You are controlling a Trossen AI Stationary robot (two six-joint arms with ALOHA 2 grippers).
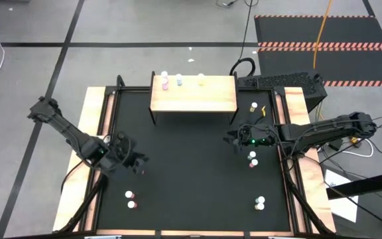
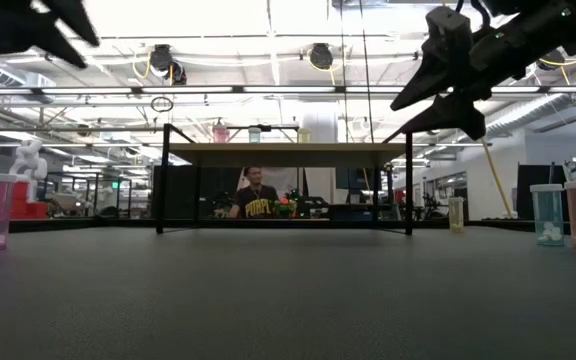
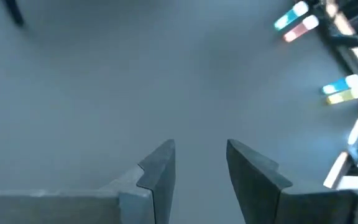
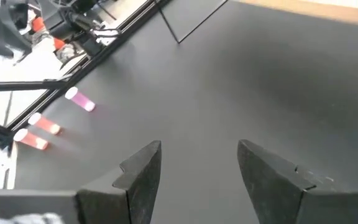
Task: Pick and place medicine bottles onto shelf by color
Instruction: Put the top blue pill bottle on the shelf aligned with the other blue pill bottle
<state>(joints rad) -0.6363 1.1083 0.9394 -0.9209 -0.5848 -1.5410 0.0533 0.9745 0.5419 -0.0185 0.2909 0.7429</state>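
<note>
The shelf [image 1: 193,95] stands at the table's far middle on thin black legs. Four bottles stand on its far part: two pink [image 1: 165,81], one pale blue [image 1: 180,80] and one yellow [image 1: 201,79]. More small white-capped bottles stand on the black mat: two at the near left [image 1: 130,199], two at the near right [image 1: 260,203], two at the right [image 1: 252,159] and one at the far right [image 1: 253,106]. My left gripper [image 1: 138,161] hangs open over the mat's left part, with nothing between its fingers [image 3: 201,165]. My right gripper [image 1: 233,139] hangs open right of centre, also with nothing in it [image 4: 197,165].
Light-wood strips [image 1: 95,133] and black rails border the mat on the left and right. A dark keyboard-like unit [image 1: 280,81] and cables lie beyond the far right corner. Open mat lies between the two grippers and in front of the shelf. A person sits in the room beyond the shelf [image 2: 256,200].
</note>
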